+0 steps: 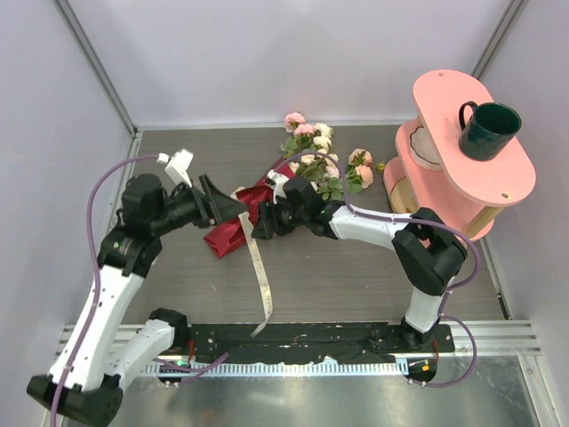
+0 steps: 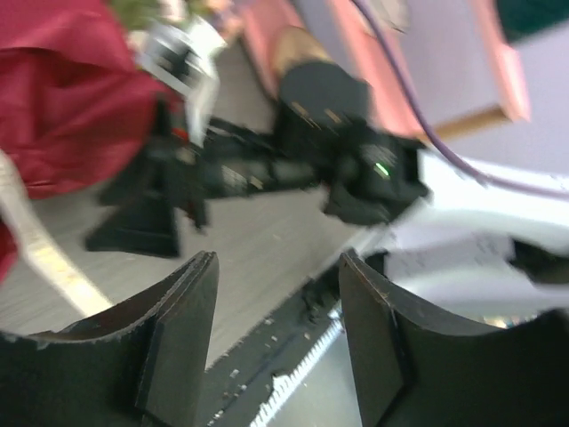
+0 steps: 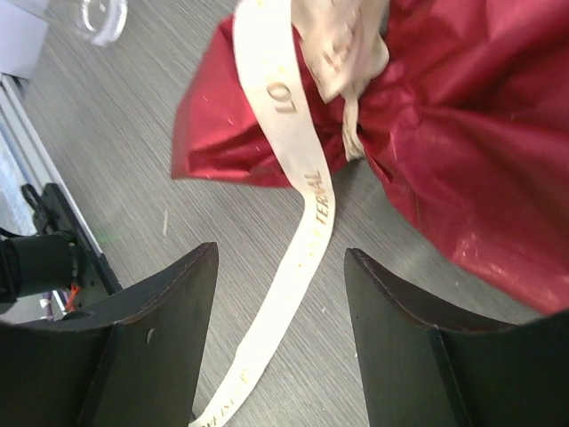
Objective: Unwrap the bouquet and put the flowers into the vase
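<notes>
The left arm (image 1: 102, 307) and right arm (image 1: 369, 227) share white shell links and chunky black joints, each trailed by a purple cable (image 1: 96, 191). Their fingers (image 3: 156, 342) are matte black wedges with scuffed edges; a small green light (image 2: 382, 169) glows on the right arm's black housing

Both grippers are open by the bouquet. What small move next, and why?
Probably close the right gripper on the ribbon tail and pull it clear. The tail runs between its open jaws, and the ribbon is knotted round the red paper, so the flowers can't come free yet.
</notes>
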Motion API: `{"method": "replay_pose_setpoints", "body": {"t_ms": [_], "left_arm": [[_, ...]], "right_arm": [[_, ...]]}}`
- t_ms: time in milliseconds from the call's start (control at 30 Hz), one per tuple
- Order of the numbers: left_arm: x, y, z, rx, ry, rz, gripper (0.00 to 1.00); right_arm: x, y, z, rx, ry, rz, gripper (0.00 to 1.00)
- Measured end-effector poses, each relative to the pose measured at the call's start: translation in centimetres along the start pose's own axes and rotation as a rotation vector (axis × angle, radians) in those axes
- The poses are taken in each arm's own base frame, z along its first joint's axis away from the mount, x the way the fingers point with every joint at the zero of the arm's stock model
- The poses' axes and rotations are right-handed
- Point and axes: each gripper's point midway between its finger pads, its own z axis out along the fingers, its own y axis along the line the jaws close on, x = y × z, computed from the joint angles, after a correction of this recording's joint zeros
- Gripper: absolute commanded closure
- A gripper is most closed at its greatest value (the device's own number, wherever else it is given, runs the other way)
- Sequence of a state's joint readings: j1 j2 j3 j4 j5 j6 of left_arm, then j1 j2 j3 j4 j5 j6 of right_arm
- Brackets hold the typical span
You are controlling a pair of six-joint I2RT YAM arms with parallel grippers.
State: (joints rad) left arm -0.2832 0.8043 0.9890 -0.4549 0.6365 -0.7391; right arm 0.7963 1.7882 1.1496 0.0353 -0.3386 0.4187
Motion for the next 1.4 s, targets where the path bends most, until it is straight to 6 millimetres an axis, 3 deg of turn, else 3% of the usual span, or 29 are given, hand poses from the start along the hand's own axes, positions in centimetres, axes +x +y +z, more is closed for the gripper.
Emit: {"method": "replay_pose_setpoints", "body": {"t_ms": [167,267,333,500,667,800,933,1100,1233,1400], "left_arm": [[-2.5,7.2,3.6,-0.320,0.018,-0.066,0.43],[-1.8,12.1,6.0,-0.472,0.080,-0.120,0.41],[-1.2,14.0,6.6,-0.527,0.099,-0.153,0.39],[-1.1,14.5,6.0,-0.549,0.026,-0.184,0.37],[-1.3,13.8,2.7,-0.572,-0.095,-0.145,0.30],[-1.8,12.9,-0.5,-0.598,-0.208,-0.102,0.21],[-2.0,13.2,-1.9,-0.641,-0.246,-0.090,0.18],[-1.3,15.4,-0.7,-0.704,-0.181,-0.110,0.18],[-0.4,18.5,2.0,-0.770,-0.061,-0.148,0.27],[-1.3,20.8,5.4,-0.806,0.037,-0.151,0.35]], "right_arm": [[2.5,-1.1,0.2,0.026,0.032,0.033,0.27],[2.8,-0.8,0.4,0.017,0.031,0.030,0.26],[2.3,-0.8,0.7,0.021,0.017,0.014,0.26],[0.3,-1.1,2.0,0.061,-0.032,-0.048,0.25],[-2.6,-1.2,4.2,0.084,-0.087,-0.081,0.32],[-4.3,-0.9,5.9,0.079,-0.113,-0.090,0.60],[-4.2,-1.0,6.3,0.083,-0.110,-0.084,0.75],[-1.0,-1.6,5.3,0.098,-0.073,-0.057,0.77],[1.8,-2.5,4.0,0.119,-0.033,-0.029,0.74],[2.7,-2.7,3.5,0.123,-0.022,-0.020,0.90]]}}
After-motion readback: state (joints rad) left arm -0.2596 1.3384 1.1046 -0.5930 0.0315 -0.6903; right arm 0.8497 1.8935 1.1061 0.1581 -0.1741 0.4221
